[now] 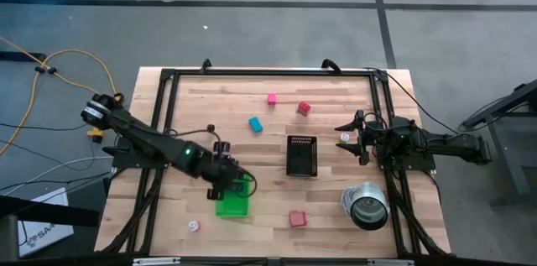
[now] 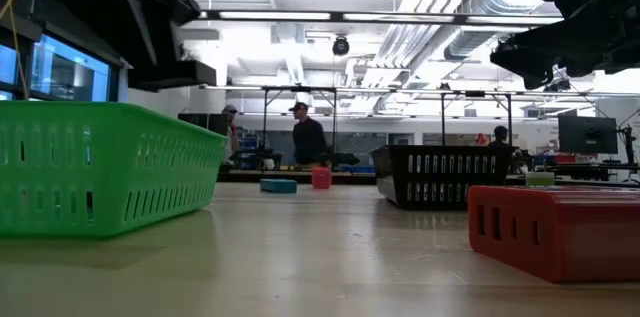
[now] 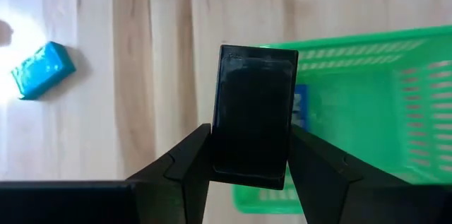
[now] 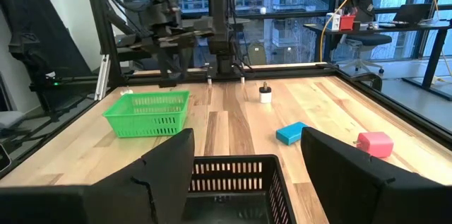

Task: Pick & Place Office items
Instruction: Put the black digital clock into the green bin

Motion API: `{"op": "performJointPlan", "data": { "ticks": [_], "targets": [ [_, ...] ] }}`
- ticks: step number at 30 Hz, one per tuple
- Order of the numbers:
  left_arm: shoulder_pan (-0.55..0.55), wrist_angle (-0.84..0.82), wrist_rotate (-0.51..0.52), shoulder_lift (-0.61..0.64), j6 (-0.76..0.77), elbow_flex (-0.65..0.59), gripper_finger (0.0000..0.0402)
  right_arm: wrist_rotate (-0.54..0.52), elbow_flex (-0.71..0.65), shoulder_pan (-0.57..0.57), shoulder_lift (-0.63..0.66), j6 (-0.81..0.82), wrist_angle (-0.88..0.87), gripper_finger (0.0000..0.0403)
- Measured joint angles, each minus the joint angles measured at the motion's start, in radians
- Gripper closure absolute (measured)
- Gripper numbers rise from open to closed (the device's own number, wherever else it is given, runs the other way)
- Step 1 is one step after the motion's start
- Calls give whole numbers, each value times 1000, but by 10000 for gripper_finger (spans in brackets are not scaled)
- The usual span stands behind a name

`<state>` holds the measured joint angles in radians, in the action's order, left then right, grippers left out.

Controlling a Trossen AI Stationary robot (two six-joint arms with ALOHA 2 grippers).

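My left gripper (image 1: 234,180) hangs over the far edge of the green tray (image 1: 233,206), shut on a black block (image 3: 254,111). In the left wrist view, the tray (image 3: 367,97) lies beyond the block with a dark blue piece (image 3: 300,107) inside it. A light blue item (image 1: 255,123), a pink one (image 1: 272,98) and a red one (image 1: 303,108) lie flat on the far part of the table. Another red block (image 1: 297,218) lies near the front edge. My right gripper (image 1: 352,136) waits open at the table's right side, with nothing between its fingers. My left gripper pinches the black block by its two long sides (image 3: 220,150), at the end nearest the wrist, between its two fingers (image 3: 187,164). The fingers slant downward and lie along the block, which sticks out past the fingertips. The block is lifted clear of table and tray.
A black mesh basket (image 1: 302,155) stands at the table's middle, right in front of my right gripper. A silver can (image 1: 367,206) lies at the front right. Small white pieces (image 1: 193,226) (image 1: 345,138) lie on the wood. People stand in the room behind the table.
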<state>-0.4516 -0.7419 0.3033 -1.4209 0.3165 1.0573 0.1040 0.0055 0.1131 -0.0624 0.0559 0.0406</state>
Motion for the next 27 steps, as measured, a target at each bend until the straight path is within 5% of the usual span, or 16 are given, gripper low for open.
{"op": "performJointPlan", "data": {
  "ticks": [10,27],
  "targets": [
    [-119,58,17,-80,136,0,243,0,0,0,0,0,0,155],
    [-140,131,-83,-211,339,0,243,0,0,0,0,0,0,155]
  ]
}}
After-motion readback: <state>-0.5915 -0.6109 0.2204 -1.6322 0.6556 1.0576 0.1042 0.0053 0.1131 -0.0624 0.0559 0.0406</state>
